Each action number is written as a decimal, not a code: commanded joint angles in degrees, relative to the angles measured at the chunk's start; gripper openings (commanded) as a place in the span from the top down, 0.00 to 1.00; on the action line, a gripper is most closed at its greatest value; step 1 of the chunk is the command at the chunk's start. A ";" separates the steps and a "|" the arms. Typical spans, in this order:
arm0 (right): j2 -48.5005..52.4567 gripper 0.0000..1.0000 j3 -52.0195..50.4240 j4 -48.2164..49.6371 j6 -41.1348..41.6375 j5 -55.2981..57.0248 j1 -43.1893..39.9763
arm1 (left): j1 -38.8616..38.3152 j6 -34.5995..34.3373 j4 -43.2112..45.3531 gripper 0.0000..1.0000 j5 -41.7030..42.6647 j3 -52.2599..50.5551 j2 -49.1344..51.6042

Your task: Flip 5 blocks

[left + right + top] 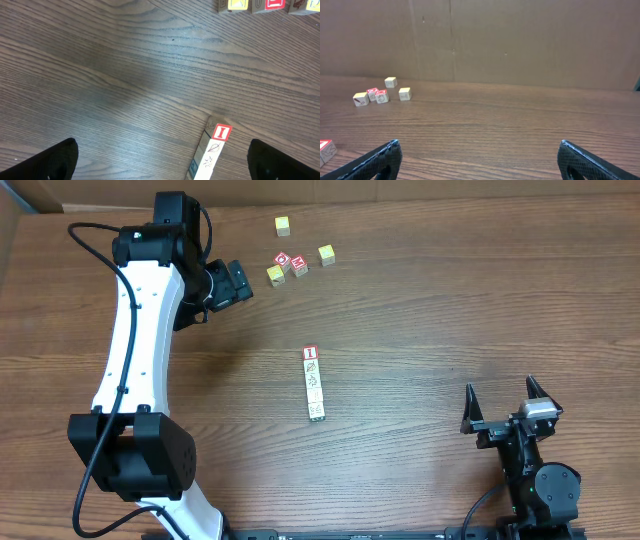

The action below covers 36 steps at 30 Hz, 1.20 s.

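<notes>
The blocks [314, 382] lie in one straight row at the table's middle, touching end to end. The red-bordered block [311, 353] is at the far end, pale ones with dark drawings follow, and a greenish one [316, 413] closes the near end. My left gripper [235, 280] hovers open to the far left of the row; in the left wrist view the row's far end [215, 147] and the red-bordered block [221, 132] sit between my left gripper's [162, 162] fingertips, nearer the right one. My right gripper [503, 395] stands open at the near right, empty [480, 160]; the red-bordered block [324, 146] shows at its left edge.
A loose group of yellow-faced cubes [283, 225] [326, 254] [275, 275] and two red-faced cubes [291, 263] lies at the far middle, also seen as cubes [382, 95] before a cardboard wall [520, 40]. The cube group [255, 5] shows at the top edge of the left wrist view.
</notes>
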 commanded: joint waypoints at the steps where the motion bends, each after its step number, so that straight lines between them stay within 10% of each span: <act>1: -0.42 0.00 -0.61 0.33 -0.20 -0.35 -0.48 | -0.39 0.04 0.11 0.00 -0.39 0.04 0.66; 13: -0.39 0.00 -0.61 0.33 -0.20 -0.35 -0.48 | -1.75 0.04 0.11 0.00 -0.39 0.04 -2.25; 36: -0.39 0.00 -0.61 0.33 -0.20 -0.35 -0.48 | -3.50 3.56 -2.40 0.00 -3.82 0.04 -37.31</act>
